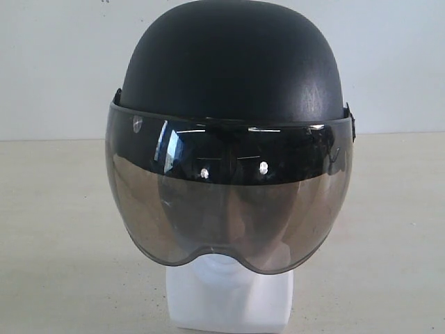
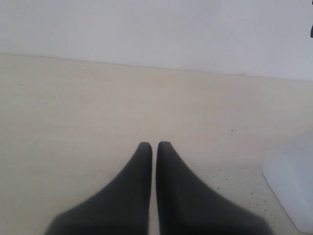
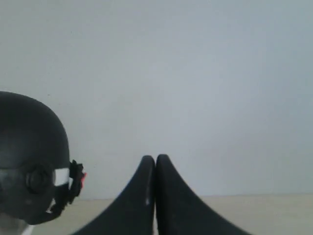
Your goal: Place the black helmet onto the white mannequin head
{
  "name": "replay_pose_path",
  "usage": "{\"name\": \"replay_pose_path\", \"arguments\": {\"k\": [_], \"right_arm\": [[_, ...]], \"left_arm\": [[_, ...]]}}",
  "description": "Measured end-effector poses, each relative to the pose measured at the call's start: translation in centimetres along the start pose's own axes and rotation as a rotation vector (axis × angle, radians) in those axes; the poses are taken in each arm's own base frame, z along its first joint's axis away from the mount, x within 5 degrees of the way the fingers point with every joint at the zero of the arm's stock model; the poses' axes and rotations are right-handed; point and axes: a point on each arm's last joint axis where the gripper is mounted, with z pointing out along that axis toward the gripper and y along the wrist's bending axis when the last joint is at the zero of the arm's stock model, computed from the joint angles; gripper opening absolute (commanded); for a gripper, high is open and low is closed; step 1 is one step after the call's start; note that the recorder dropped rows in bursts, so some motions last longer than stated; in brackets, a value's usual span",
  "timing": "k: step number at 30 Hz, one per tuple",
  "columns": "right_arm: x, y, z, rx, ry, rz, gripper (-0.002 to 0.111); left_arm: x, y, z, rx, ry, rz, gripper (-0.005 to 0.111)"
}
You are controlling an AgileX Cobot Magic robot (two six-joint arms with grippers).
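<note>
Fingers (image 3: 139, 196) closed; smoky-visored black helmet (image 1: 229, 62) covers white mannequin head (image 1: 229, 303).

Matte blk helmet (image 1: 233, 62), smoky tinted visor (image 1: 229, 209), white mannequin head (image 1: 229, 303), beige table (image 1: 62, 236)
</note>
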Motion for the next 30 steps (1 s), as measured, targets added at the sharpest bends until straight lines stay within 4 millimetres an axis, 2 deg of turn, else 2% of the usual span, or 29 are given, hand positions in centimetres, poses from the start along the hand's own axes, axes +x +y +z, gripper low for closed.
{"name": "replay_pose_path", "arguments": {"k": [2,9,18,24,30], "right_arm": [[2.0,-0.5,0.4,0.03,0.009,0.02,0.0],[7.4,-1.4,0.6,0.076,0.111,0.045,0.0],[8.5,-1.4,0.5,0.068,0.194,0.013,0.0],[9.0,-1.5,0.4,0.094,0.251,0.052,0.0],[10.3,-1.7,-0.1,0.1,0.409,-0.013,0.0]], "left_arm": [[0.0,0.0,0.0,0.0,0.0,0.0,0.004],[0.0,0.0,0.0,0.0,0.0,0.0,0.004],[0.0,0.0,0.0,0.0,0.0,0.0,0.004],[0.0,0.0,0.0,0.0,0.0,0.0,0.004],[0.0,0.0,0.0,0.0,0.0,0.0,0.004]]}}
